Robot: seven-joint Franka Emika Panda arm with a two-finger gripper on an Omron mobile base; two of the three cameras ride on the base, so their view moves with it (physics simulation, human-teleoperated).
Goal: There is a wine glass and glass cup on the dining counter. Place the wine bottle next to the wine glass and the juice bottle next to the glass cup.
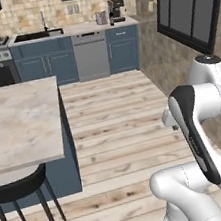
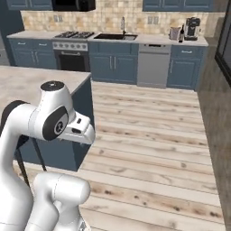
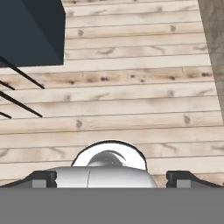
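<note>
The dining counter (image 1: 20, 121), the surface for this task, shows at the left of the left base view: a beige marble-look top over a blue base, its near right corner towards the arm and its long axis running off the left edge of the picture. In the right base view the same top (image 2: 27, 83) lies behind the arm's upper link. The part of the top in view is bare. A black stool (image 1: 21, 190) stands tucked against its near edge.

The arm is folded back on itself, elbow high, with the hand over the plank floor (image 1: 115, 127) to the right of the counter's end.

The pincer (image 3: 111, 179) shows in the hand view, looking down at the floor. The two finger tips (image 3: 43, 178) sit far apart at the left and right of the bottom edge, so the jaws stand wide open with nothing between them and nothing held.

In that view the dark blue corner of the counter base (image 3: 30, 30) is at upper left, well apart from the pincer, with thin black stool legs (image 3: 22, 87) slanting below it.

On the far wall: stove (image 2: 72, 43), sink (image 2: 115, 36), dishwasher (image 2: 153, 65), coffee machine (image 2: 191, 28).
</note>
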